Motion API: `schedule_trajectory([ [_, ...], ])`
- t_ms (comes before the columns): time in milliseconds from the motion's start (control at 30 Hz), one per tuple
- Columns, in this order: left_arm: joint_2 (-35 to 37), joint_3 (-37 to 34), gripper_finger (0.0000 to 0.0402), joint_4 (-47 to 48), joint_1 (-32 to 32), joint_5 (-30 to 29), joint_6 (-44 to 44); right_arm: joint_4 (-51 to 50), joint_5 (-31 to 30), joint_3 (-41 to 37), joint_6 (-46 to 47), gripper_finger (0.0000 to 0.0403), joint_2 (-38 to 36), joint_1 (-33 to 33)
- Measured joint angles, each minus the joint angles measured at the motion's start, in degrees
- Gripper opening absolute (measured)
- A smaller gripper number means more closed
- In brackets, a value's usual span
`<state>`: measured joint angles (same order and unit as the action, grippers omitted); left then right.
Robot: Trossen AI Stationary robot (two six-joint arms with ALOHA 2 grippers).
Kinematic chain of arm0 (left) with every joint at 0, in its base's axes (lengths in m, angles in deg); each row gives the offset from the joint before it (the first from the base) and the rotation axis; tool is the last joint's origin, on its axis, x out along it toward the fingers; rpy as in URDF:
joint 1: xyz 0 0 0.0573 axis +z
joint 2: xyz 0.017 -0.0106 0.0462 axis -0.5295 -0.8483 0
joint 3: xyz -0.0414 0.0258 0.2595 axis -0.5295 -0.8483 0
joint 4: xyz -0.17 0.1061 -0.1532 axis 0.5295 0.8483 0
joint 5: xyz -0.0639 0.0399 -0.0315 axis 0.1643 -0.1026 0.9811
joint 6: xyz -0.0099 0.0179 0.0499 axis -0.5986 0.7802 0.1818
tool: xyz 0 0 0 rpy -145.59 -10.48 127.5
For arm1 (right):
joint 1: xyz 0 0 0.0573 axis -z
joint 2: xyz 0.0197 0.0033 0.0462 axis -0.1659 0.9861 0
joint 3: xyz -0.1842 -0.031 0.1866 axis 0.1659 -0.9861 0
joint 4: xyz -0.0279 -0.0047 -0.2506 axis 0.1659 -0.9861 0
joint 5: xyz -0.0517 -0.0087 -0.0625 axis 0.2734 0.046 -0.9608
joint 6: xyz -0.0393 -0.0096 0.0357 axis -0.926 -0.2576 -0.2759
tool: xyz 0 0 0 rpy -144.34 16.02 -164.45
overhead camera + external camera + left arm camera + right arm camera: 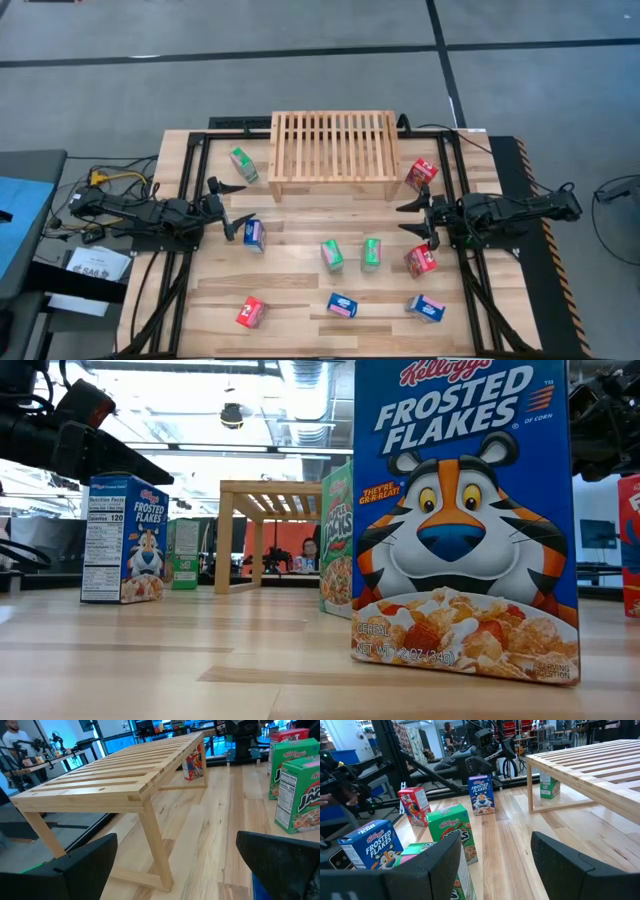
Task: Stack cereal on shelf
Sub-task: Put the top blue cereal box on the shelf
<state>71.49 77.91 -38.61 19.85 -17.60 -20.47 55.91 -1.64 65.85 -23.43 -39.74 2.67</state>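
Observation:
The shelf (333, 150), a light slatted wooden rack, stands on its short legs at the table's far middle. Several small cereal boxes stand scattered on the tabletop: a green one (243, 164) and a red one (421, 174) beside the shelf's ends, two green ones (351, 254) in the middle, and red (250, 312) and blue ones (342, 305) along the near side. My left gripper (230, 206) hovers open at the table's left, near a blue box (254, 234). At the right my right gripper (408, 218) is open beside a red box (421, 261). Both point level and hold nothing.
Black frame rails (190, 200) run along both sides of the table under the arms. In the low view a blue Frosted Flakes box (465, 510) stands close to the camera. People and benches show in the room beyond the table (449, 730).

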Motion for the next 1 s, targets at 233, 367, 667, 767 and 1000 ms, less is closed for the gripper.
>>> schedule_trajectory([
  [233, 0.0, 0.0, 0.0400, 0.0, 0.0, 0.0, -3.0, 0.0, 0.0, 0.0, 0.0, 0.0266, 0.0, 0.0],
  [367, 0.0, 0.0, 0.0400, 0.0, 0.0, 0.0, -7.7, 0.0, 0.0, 0.0, 0.0, 0.0266, 0.0, 0.0],
  [667, 0.0, 0.0, 0.0400, 0.0, 0.0, 1.9, -11.2, 0.0, 0.0, 0.0, 0.0, 0.0266, 0.0, 0.0],
  [767, 0.0, 0.0, 0.0400, 0.0, 0.0, 3.6, -12.7, 0.0, 0.0, 0.0, 0.0, 0.0266, 0.0, 0.0],
  [1000, 0.0, 0.0, 0.0400, 0.0, 0.0, 4.6, -17.6, 0.0, 0.0, 0.0, 0.0, 0.0266, 0.0, 0.0],
])
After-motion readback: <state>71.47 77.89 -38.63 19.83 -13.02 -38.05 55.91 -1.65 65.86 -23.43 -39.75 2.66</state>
